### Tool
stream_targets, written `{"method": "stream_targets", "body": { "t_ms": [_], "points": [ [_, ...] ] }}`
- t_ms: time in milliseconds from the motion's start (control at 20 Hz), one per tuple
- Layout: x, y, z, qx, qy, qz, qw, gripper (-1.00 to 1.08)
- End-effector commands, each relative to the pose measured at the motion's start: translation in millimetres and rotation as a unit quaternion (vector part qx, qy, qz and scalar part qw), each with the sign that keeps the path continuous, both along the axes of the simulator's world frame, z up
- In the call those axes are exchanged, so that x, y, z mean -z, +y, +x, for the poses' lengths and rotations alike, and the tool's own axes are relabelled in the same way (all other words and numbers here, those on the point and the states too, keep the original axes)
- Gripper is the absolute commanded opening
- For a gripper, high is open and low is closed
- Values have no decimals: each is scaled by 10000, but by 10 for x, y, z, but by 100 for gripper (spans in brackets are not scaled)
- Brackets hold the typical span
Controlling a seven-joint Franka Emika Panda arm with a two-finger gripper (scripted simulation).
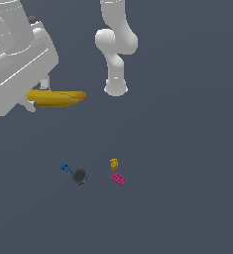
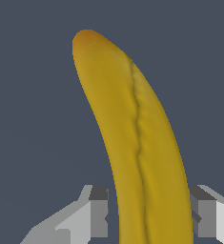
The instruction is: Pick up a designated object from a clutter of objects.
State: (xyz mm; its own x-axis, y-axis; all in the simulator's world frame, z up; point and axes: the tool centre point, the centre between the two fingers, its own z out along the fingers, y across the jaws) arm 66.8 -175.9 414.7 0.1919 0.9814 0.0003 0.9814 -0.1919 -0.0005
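The long curved yellow banana (image 1: 58,97) hangs in the air at the exterior view's upper left, well above the floor. My gripper (image 1: 37,95) is shut on one end of it, under the big white wrist housing. In the wrist view the banana (image 2: 137,138) fills the middle, and a grey finger (image 2: 99,212) presses on each side of it. The rest of the clutter lies lower down on the floor: a tiny yellow block (image 1: 114,163), a pink studded brick (image 1: 118,178), a small blue piece (image 1: 64,167) and a dark grey round object (image 1: 79,175).
The arm's white base and lower links (image 1: 116,54) stand at the top centre of the exterior view. The floor is a plain dark grey-blue surface (image 1: 187,149).
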Motion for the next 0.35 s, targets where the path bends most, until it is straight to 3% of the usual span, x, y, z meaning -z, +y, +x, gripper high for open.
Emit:
{"method": "stream_targets", "body": {
  "t_ms": [0, 300],
  "points": [
    [-105, -7, -12, 0, -3, -1, 10000, -100],
    [-174, -14, -10, 0, -3, -1, 10000, -100]
  ]
}}
